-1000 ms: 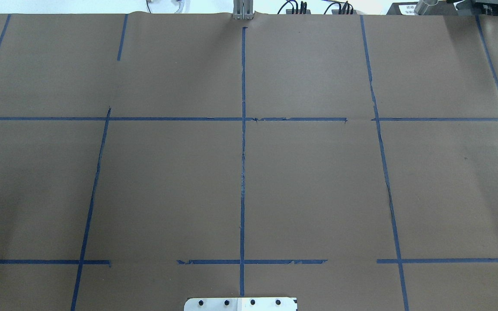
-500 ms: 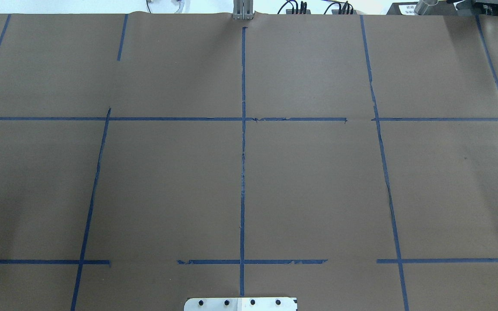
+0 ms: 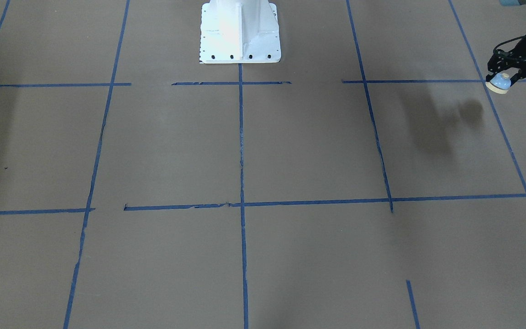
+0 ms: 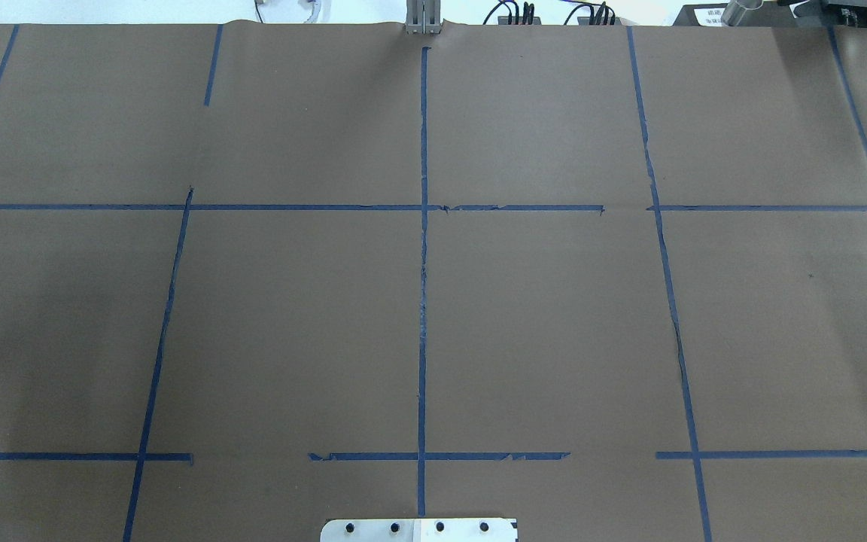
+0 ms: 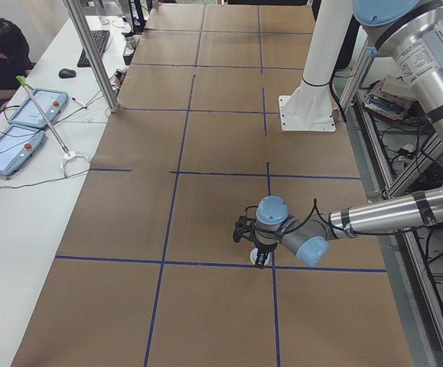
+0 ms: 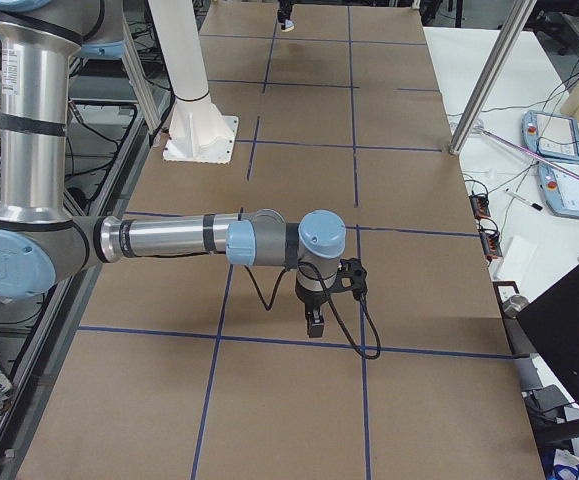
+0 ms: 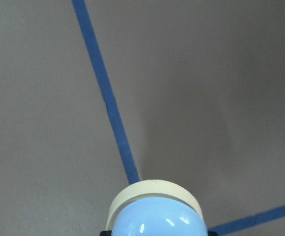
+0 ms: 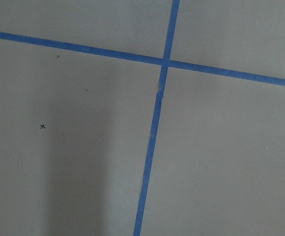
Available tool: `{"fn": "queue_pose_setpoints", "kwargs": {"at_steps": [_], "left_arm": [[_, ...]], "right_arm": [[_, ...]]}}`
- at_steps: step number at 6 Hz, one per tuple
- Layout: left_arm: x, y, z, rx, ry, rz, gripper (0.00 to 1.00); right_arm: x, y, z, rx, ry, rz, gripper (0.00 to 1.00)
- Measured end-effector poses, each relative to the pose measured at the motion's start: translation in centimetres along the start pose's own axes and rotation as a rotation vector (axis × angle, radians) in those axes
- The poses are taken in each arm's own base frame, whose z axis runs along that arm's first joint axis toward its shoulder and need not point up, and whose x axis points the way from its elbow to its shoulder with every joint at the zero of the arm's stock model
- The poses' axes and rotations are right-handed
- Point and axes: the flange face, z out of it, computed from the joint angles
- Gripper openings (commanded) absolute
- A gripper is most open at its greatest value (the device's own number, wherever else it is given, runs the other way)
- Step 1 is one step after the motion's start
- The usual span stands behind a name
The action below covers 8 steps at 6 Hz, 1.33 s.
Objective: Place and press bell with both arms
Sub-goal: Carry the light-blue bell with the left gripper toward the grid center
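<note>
The light-blue bell (image 3: 499,83) with its cream base rim hangs tilted in my left gripper (image 3: 502,75) at the right edge of the front-facing view, above the brown table, with its shadow to the lower left. It fills the bottom of the left wrist view (image 7: 154,214) and shows under the near arm in the exterior left view (image 5: 258,258). My right gripper (image 6: 314,322) points down over a tape line in the exterior right view; I cannot tell if it is open or shut. The overhead view shows no arm.
Blue tape lines (image 4: 423,263) divide the brown paper table into squares. The white pedestal base (image 3: 240,32) stands at the robot's edge. A side table with tablets (image 5: 22,122), a metal pole (image 5: 91,53) and a person lies beyond the far edge.
In the overhead view a faint shadow has spread over the table's left part. No arm or bell has come into that view.
</note>
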Motion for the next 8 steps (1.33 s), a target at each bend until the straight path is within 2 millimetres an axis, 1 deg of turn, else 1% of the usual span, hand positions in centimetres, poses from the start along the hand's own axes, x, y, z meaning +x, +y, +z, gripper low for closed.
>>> {"fn": "queue_pose_setpoints", "kwargs": {"at_steps": [1, 2, 3, 4, 5, 6, 7, 8], "left_arm": [[3.1, -4.1, -2.4, 0.029, 0.005, -0.047, 0.00], [7.0, -8.7, -4.7, 0.039, 0.010, -0.092, 0.00], [11.3, -14.1, -6.6, 0.040, 0.014, -0.130, 0.00], [16.4, -19.9, -8.2, 0.023, 0.014, -0.158, 0.00], [23.0, -24.9, -9.3, -0.019, 0.013, -0.178, 0.00], [30.7, -28.4, -9.4, -0.061, 0.005, -0.206, 0.00], [38.3, -31.3, -8.1, -0.088, -0.009, -0.262, 0.00], [45.4, -34.2, -6.4, -0.109, -0.018, -0.322, 0.00]], "right_arm": [[0.0, 0.0, 0.0, 0.000, 0.000, 0.000, 1.00], [0.0, 0.0, 0.0, -0.001, -0.001, 0.001, 1.00], [0.0, 0.0, 0.0, -0.001, -0.001, 0.001, 1.00], [0.1, 0.0, 0.1, -0.002, -0.001, 0.002, 1.00], [0.1, 0.0, 0.1, -0.003, -0.001, 0.003, 1.00], [0.1, 0.0, 0.1, -0.003, -0.001, 0.003, 1.00], [0.2, 0.0, 0.2, -0.004, -0.001, 0.004, 1.00], [0.2, 0.0, 0.2, -0.004, 0.000, 0.005, 1.00]]}}
